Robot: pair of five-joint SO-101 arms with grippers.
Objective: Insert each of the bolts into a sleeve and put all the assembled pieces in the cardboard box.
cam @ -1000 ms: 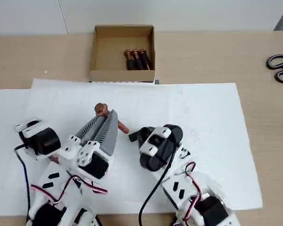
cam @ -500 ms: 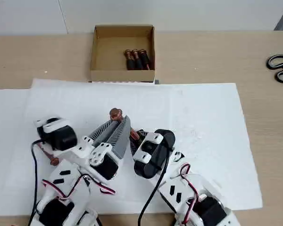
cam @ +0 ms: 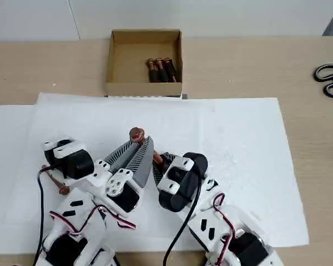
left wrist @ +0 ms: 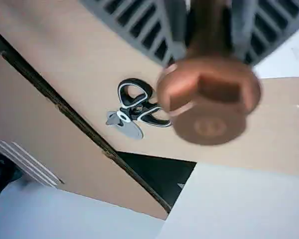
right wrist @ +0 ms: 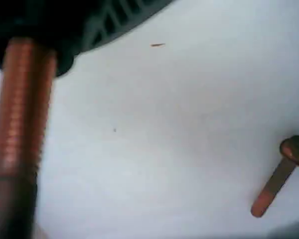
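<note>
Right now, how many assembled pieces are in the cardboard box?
3, side by side in the right half of the cardboard box: left piece, middle piece, right piece nearest the wall. The box floor shows fully, so none seems hidden.

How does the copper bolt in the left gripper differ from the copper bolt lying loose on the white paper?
The held copper bolt is clamped between the grey ribbed fingers of the left gripper; the loose copper bolt lies on the white paper, gripped by nothing. The held bolt shows its head and the end of its shank, the rest of the shank between the fingers; the loose bolt shows head and shank. Both are copper-coloured with wide round heads.
</note>
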